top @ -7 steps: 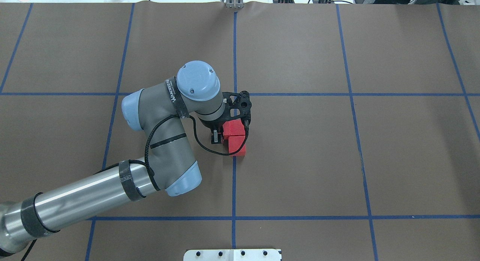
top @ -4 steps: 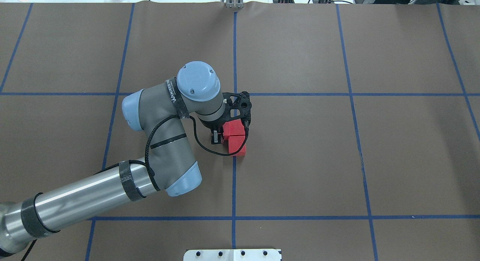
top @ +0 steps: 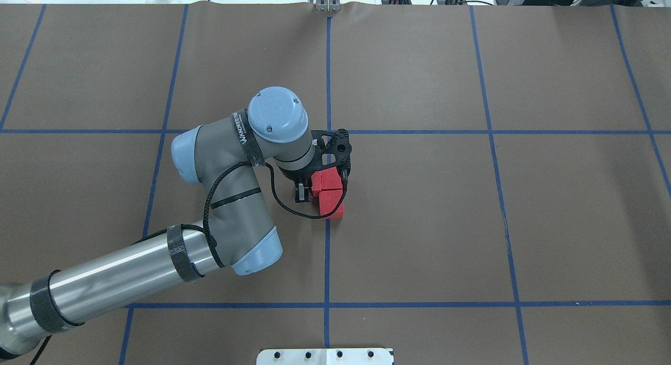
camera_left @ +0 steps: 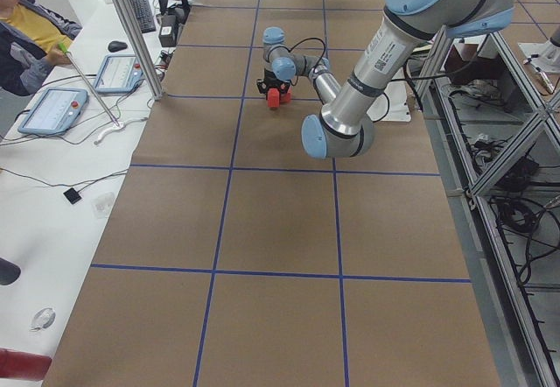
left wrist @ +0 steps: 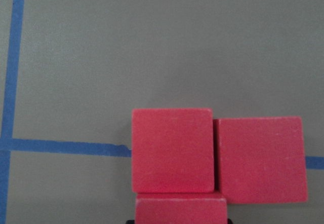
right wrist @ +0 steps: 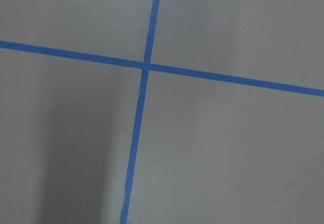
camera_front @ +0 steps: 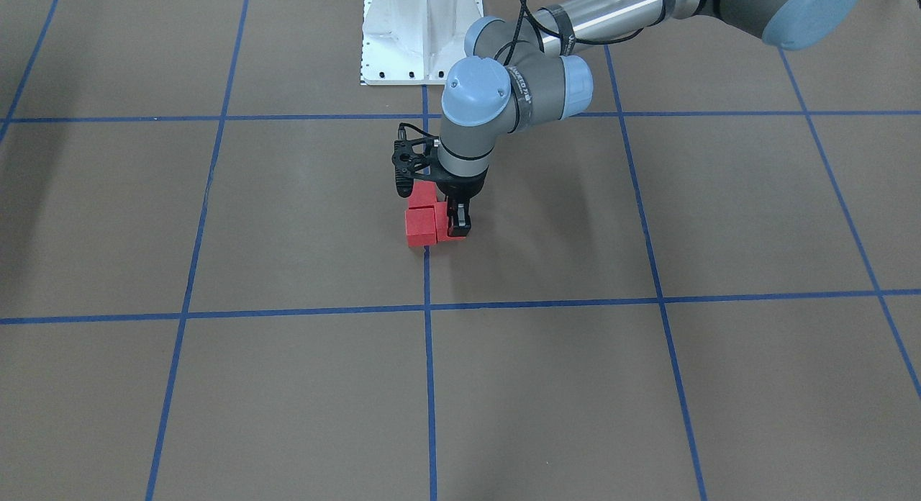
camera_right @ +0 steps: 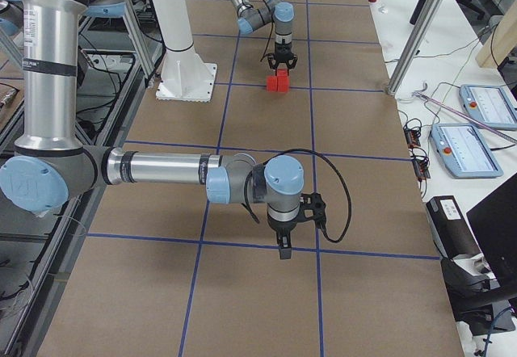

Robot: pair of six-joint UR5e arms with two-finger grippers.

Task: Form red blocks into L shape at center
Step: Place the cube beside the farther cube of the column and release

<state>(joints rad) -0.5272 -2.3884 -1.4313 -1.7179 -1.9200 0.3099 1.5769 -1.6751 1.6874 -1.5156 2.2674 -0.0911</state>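
Note:
Three red blocks sit together in an L on the blue line (top: 327, 249) at the table's center. In the left wrist view one block (left wrist: 172, 150) is in the middle, one (left wrist: 260, 159) touches its right side, slightly askew, and one (left wrist: 179, 210) is at the bottom edge between dark fingertips. My left gripper (top: 313, 186) points straight down and is shut on that third block (camera_front: 443, 223); the other two (top: 331, 203) (top: 332, 179) lie beside it. My right gripper (camera_right: 284, 248) hangs over a tape crossing (right wrist: 146, 65); I cannot tell whether it is open.
The white robot base plate (camera_front: 421, 33) stands behind the blocks. A white bench with tablets (camera_left: 52, 111) and a seated operator (camera_left: 26, 28) runs along the table's far side. Brown tabletop lies all around the blocks.

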